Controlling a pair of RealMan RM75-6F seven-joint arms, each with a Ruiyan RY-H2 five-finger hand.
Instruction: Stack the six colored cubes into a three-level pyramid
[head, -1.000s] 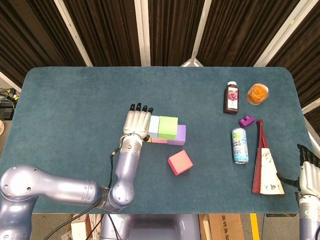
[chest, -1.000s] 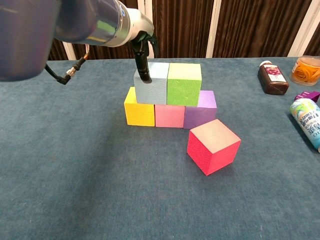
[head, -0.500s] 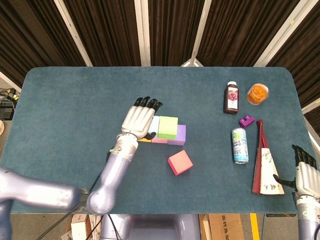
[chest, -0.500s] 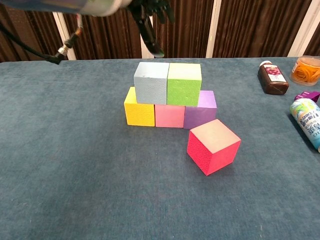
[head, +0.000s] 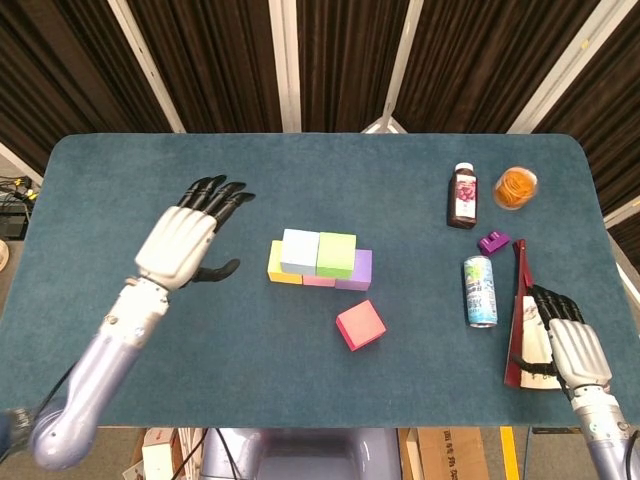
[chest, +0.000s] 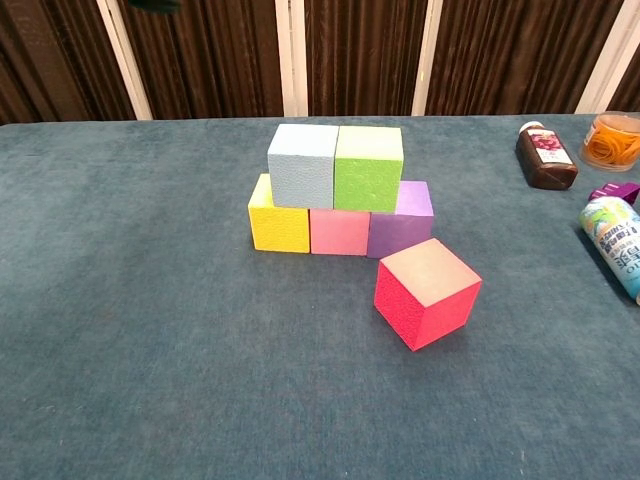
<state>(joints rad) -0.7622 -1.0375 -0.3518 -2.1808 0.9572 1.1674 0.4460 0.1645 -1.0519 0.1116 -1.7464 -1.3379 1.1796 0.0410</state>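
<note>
Worktop: teal carpeted worktop (head: 150, 180) carrying everything, dark curtains behind its far edge.
Bottom row: yellow foam cube (chest: 277, 224), pink foam cube (chest: 339, 231) and purple foam cube (chest: 399, 231) stand side by side, touching, near the middle of the worktop.
Second level: pale blue foam cube (chest: 302, 164) and green foam cube (chest: 368, 168) sit touching each other on the bottom row; the blue one rests over the yellow and pink, the green one over the pink and purple.
Loose cube: red foam cube (chest: 426, 292) lies on the worktop just beside the purple one, toward the near edge, turned at an angle to the row, nothing on it.
Left hand: silver left hand (head: 183, 243) with black fingertips hangs above the worktop toward the left edge, well apart from the stack, fingers spread, holding nothing.
Right hand: silver right hand (head: 570, 340) is at the near right corner, fingers loosely apart, over the wide end of the red and white paper cone (head: 527, 325); whether it touches the cone cannot be told.
Right side: blue and white drink can (head: 480, 290) lies beside the cone; small purple clip (head: 492, 241) lies just beyond it; dark brown bottle (head: 462, 196) and clear tub of orange rings (head: 515, 187) lie toward the far right corner.
</note>
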